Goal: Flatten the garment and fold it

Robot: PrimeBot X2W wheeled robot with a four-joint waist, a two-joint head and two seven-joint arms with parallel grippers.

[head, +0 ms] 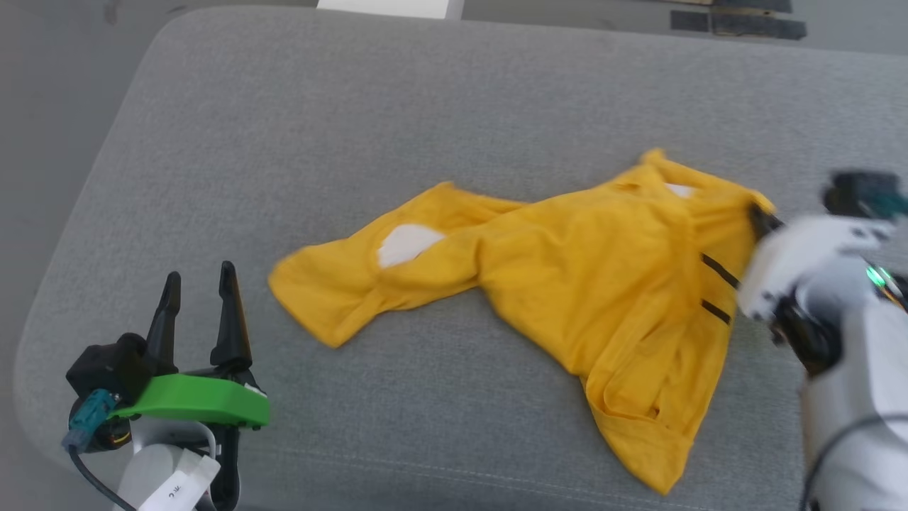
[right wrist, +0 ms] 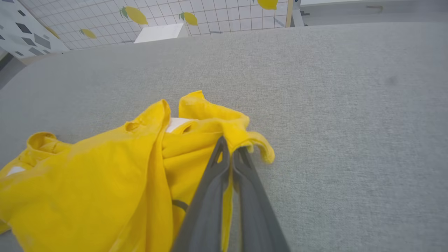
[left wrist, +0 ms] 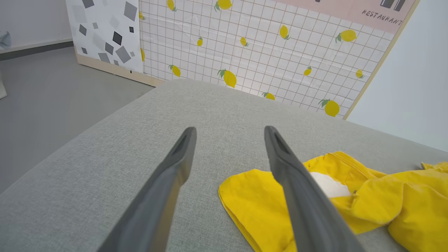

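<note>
The right hand (right wrist: 231, 148) is blurred in the head view. The right wrist view shows its fingers pressed together, pinching a raised edge of the garment (head: 567, 262). The garment lies crumpled on the padded grey bench (head: 425, 106), its print mostly folded under; a white patch (head: 406, 243) and two black stripes (head: 720, 270) show. The left hand (head: 200, 272) hovers spread, apart from the cloth. A lemon-print panel (left wrist: 262, 45) stands behind the bench.

The left claw (head: 199, 273) is pointing forward at the lower left of the head view, its two dark fingers standing wide apart. The right claw (right wrist: 231, 149), its pale forearm extending in from the right, is pinching the garment (right wrist: 87, 175) edge between pressed-together fingers.
</note>
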